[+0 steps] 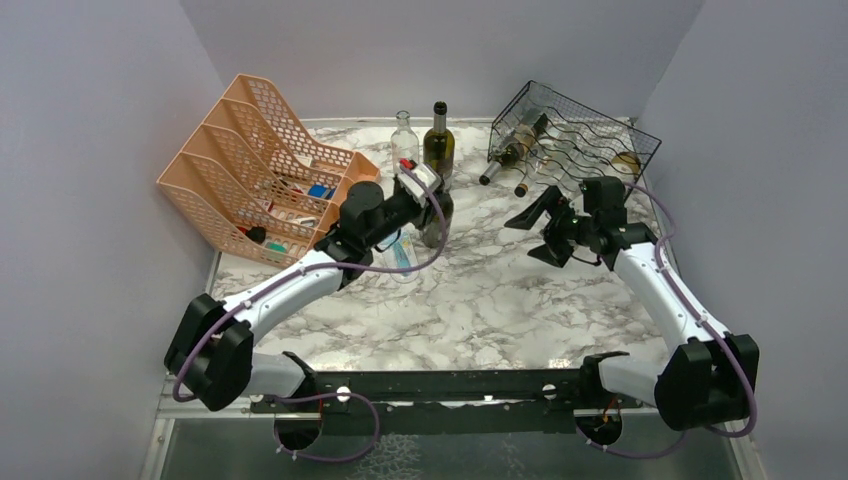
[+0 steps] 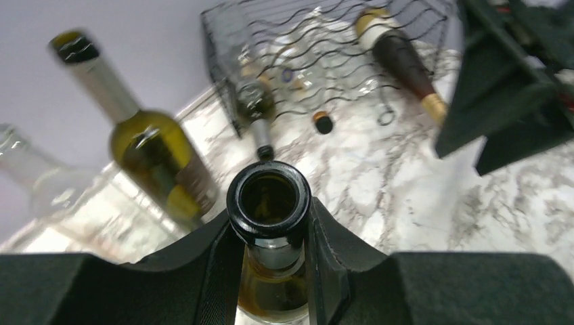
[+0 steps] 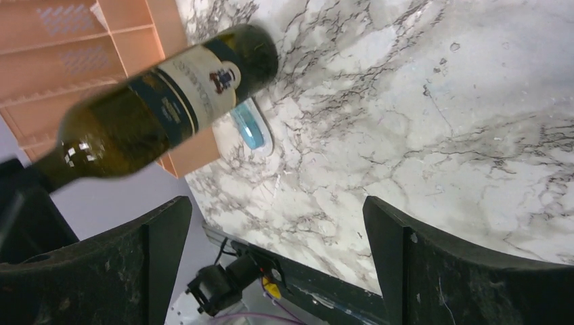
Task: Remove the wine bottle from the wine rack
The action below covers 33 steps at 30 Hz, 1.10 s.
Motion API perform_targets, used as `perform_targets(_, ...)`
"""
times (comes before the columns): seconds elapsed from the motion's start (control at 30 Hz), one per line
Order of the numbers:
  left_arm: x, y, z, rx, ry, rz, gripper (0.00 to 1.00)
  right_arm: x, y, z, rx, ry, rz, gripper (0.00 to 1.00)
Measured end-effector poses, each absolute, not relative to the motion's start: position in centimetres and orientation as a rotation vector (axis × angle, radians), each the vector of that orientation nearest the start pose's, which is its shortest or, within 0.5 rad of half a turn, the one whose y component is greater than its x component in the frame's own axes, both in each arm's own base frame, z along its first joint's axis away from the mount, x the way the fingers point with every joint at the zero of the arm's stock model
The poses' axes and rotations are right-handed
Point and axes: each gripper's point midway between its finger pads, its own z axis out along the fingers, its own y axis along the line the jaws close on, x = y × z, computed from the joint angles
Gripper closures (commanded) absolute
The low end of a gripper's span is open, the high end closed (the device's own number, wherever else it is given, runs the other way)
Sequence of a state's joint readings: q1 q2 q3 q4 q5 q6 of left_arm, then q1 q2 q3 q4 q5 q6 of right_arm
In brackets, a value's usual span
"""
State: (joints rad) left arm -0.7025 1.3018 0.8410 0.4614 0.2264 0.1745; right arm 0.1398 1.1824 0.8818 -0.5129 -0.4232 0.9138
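The left gripper (image 2: 271, 223) is clamped on the neck of an upright wine bottle (image 2: 269, 200). Ahead of it, across bare marble table (image 2: 379, 196), stands the wine rack (image 2: 318, 34), with racked bottles (image 2: 399, 57) lying inside. The right gripper (image 3: 272, 217) gapes wide and empty near the rack.

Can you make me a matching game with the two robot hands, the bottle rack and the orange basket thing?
Things:
1. left gripper
2. right gripper
3. wine rack
4. peach organizer

States:
A. back left of the table
B. open, holding nothing
C. shut on a wine bottle neck
D. black wire, back right

Pairs: 1-C, 2-B, 3-D, 4-A
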Motion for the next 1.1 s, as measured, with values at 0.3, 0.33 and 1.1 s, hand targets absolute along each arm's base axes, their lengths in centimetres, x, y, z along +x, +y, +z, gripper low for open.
perform_targets(0.3, 37.3, -28.3, 27.2, 0.619, 1.520, -0.513, 1.00, 27.9, 15.8, 17.2, 0.513, 2.449, 1.075, 0.00)
perform_targets(0.33, 37.9, -28.3, 27.3, 0.602, 1.530, -0.498, 1.00, 27.9, 15.7, 17.4, 0.487, 2.448, 1.069, 0.00)
perform_targets(1.1, 46.6, -26.3, 27.2, 0.391, 1.684, -0.225, 0.78, 27.0, 14.0, 16.5, 0.257, 2.483, 0.887, 0.00)
